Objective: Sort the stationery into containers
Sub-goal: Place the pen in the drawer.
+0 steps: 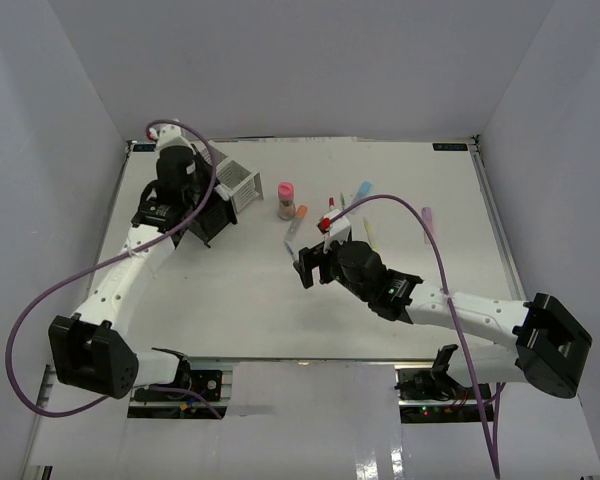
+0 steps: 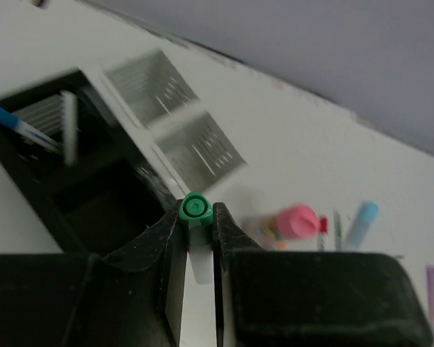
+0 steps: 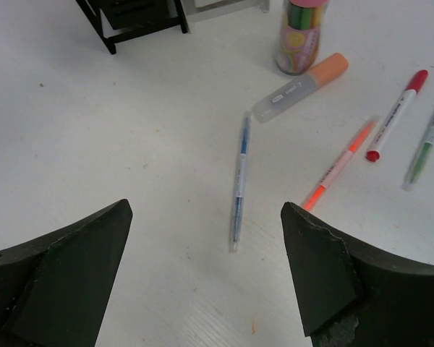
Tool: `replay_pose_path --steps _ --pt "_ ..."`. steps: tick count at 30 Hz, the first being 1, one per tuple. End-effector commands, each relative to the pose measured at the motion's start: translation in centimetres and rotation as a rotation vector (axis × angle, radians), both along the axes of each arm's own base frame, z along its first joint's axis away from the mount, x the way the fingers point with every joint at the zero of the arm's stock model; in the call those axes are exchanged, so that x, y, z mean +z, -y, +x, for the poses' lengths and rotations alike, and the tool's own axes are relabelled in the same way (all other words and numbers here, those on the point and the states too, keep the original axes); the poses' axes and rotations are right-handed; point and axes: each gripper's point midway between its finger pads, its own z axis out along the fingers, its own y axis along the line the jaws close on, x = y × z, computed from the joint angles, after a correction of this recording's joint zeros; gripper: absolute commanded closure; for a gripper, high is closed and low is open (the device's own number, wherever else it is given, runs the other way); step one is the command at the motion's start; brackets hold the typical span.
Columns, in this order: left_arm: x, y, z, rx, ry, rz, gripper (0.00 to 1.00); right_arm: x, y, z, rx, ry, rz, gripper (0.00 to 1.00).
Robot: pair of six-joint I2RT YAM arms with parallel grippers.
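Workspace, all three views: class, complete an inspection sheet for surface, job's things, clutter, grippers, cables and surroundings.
Surface: white table, no spills seen.
Job's things: black box holds a blue-and-white pen; white box and second white box beside it; pink-capped cylinder, orange-capped marker, slim blue pen, orange pen, red-capped pen, green pen loose on the table.
Clutter: nothing seen.
Grippers: left gripper shut on green-capped pen at the black box; right gripper open over the slim blue pen.
Cables: left purple cable and right purple cable loop off the arms.
Surroundings: plain grey walls on three sides.
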Motion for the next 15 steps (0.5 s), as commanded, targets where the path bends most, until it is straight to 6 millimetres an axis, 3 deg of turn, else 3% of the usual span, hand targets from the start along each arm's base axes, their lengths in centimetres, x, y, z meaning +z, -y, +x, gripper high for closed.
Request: replay_pose_path --steps 1,3,4,6,7,10,11,13,15 --pt "2.4 -7.8 3.0 0.230 0.069 0.124 0.85 0.0 1.7 0.9 -0.079 0.020 -0.016 0.10" --pt "3.3 -11.2 4.5 0.322 0.101 0.139 0.85 -0.3 2.1 0.9 -0.081 0.014 -0.029 0.10" --pt "2.3 -11.9 5.5 0.341 0.084 0.143 0.85 -0.3 2.2 0.9 -0.086 0.013 -0.032 0.10" --pt "2.4 -13.9 6.8 0.390 0.105 0.148 0.85 -0.5 2.6 0.9 -0.092 0.010 -0.046 0.10" --pt "1.0 -14.3 7.9 0.400 0.080 0.161 0.85 -0.4 2.8 0.9 -0.096 0.013 -0.046 0.10" --pt "0.0 -16.2 9.5 0.452 0.068 0.175 0.84 -0.4 3.5 0.9 -0.108 0.019 -0.050 0.10" --pt "-1.3 -16.9 10.3 0.467 0.050 0.182 0.84 -0.5 3.7 0.9 -0.112 0.020 -0.051 0.10" --pt "-1.9 -17.1 11.0 0.474 0.048 0.196 0.84 -0.7 4.1 0.8 -0.119 0.020 -0.054 0.10" --pt "-3.2 -19.3 11.3 0.516 0.026 0.209 0.82 -0.7 4.6 0.9 -0.134 0.023 -0.056 0.10"
